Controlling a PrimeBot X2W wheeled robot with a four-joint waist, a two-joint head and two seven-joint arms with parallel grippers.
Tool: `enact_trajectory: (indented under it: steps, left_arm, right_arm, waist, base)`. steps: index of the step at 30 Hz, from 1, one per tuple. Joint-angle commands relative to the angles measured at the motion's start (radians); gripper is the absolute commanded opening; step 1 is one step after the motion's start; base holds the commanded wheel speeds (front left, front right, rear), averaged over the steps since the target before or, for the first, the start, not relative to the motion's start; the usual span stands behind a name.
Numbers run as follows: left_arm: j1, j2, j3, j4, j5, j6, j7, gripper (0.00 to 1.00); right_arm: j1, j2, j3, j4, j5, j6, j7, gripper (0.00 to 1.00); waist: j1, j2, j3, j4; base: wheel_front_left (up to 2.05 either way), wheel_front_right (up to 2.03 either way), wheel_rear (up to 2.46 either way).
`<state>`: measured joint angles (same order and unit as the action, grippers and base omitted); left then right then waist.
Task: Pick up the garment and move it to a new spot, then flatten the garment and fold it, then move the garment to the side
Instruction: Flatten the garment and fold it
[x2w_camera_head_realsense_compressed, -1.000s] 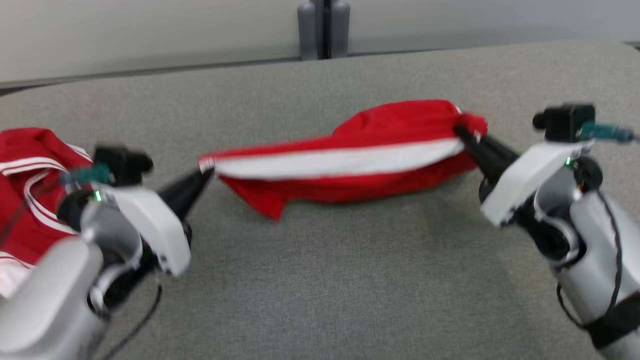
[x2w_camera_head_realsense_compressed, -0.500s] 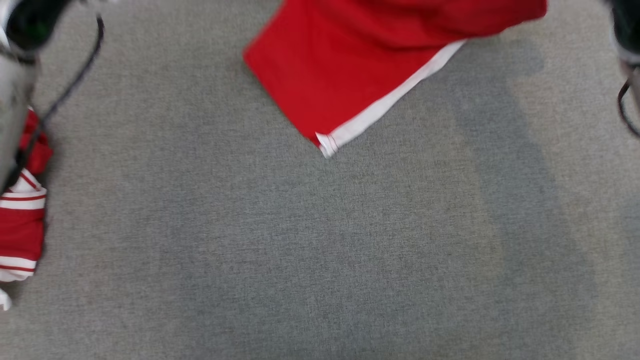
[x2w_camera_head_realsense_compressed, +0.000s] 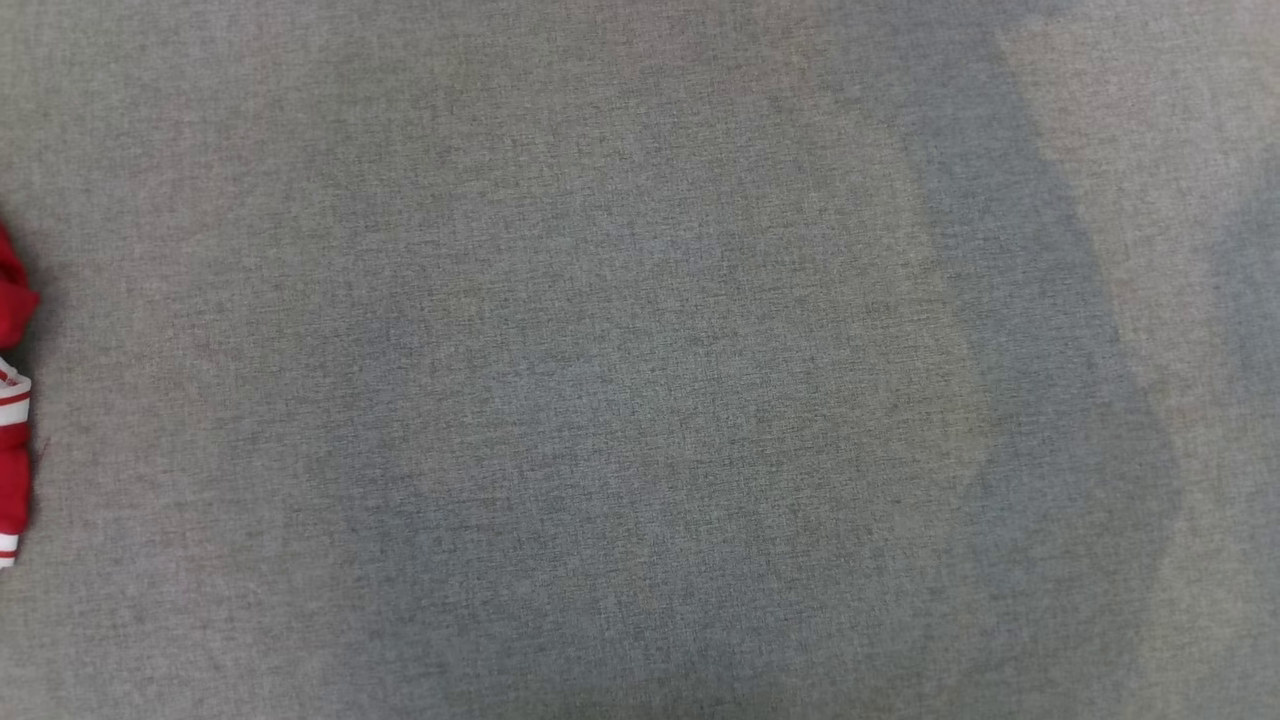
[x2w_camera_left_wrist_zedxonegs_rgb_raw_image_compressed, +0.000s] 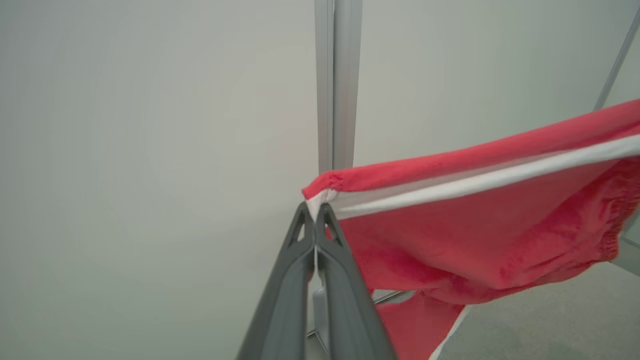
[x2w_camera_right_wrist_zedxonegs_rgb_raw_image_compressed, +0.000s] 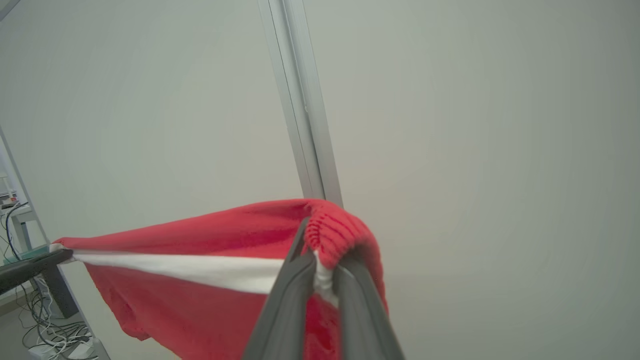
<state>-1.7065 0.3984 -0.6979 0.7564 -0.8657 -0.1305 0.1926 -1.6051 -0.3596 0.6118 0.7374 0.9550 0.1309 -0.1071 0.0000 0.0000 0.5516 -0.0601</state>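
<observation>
Sagging softly, white-striped red garment (x2w_camera_left_wrist_zedxonegs_rgb_raw_image_compressed: 475, 225) hangs stretched.

Garment (x2w_camera_left_wrist_zedxonegs_rgb_raw_image_compressed: 475, 215): soft red cloth, matt, slightly fuzzy; white band smoother, gathered edge ribbed. Table cover (x2w_camera_head_realsense_compressed: 640, 400): grey woven fabric, coarse, matt. Left gripper (x2w_camera_left_wrist_zedxonegs_rgb_raw_image_compressed: 315, 207), right gripper (x2w_camera_right_wrist_zedxonegs_rgb_raw_image_compressed: 322, 260): dark grey plastic, smooth, matt. Post (x2w_camera_left_wrist_zedxonegs_rgb_raw_image_compressed: 334, 85): pale metal, smooth, dull sheen.

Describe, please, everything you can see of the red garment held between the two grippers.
The red garment looks like soft knit fabric, with a white stripe along its taut upper edge and a gathered ribbed band at one end. It hangs in the air, stretched between the left gripper, shut on its white-edged corner, and the right gripper, shut on the ribbed end. The rest sags loosely below.
</observation>
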Motion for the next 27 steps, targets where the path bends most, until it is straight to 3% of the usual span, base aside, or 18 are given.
enact_trajectory:
  steps: [1,7,16,21,27]
  left_arm:
    - [-0.013,0.004,-0.013,0.016,-0.016,0.000,-0.010,0.00]
    - [0.020,0.008,-0.098,0.010,-0.085,0.000,-0.022,0.00]
    - [0.154,0.086,-0.275,-0.102,-0.182,0.000,0.002,0.00]
    - [0.303,0.152,-0.355,-0.196,-0.289,0.000,0.023,0.00]
    - [0.533,0.263,-0.415,-0.328,-0.412,0.000,0.038,0.00]
  right_arm:
    - [-0.008,-0.007,0.022,0.016,0.011,0.000,-0.005,0.00]
    - [0.025,-0.019,0.110,0.024,0.067,0.000,-0.003,0.00]
    - [0.169,-0.073,0.269,-0.028,0.111,0.000,-0.026,0.00]
    - [0.314,-0.097,0.374,-0.081,0.158,0.000,-0.041,0.00]
    - [0.489,-0.126,0.517,-0.143,0.227,0.000,0.037,0.00]
  waist:
    - [0.0000,0.0000,0.001,-0.002]
    - [0.0000,0.0000,0.009,0.006]
    - [0.0000,0.0000,-0.045,0.021]
    - [0.0000,0.0000,-0.153,0.013]
    - [0.0000,0.0000,-0.320,-0.019]
  base:
    - [0.00,0.00,0.00]
    - [0.00,0.00,0.00]
    - [0.00,0.00,0.00]
    - [0.00,0.00,0.00]
    - [0.00,0.00,0.00]
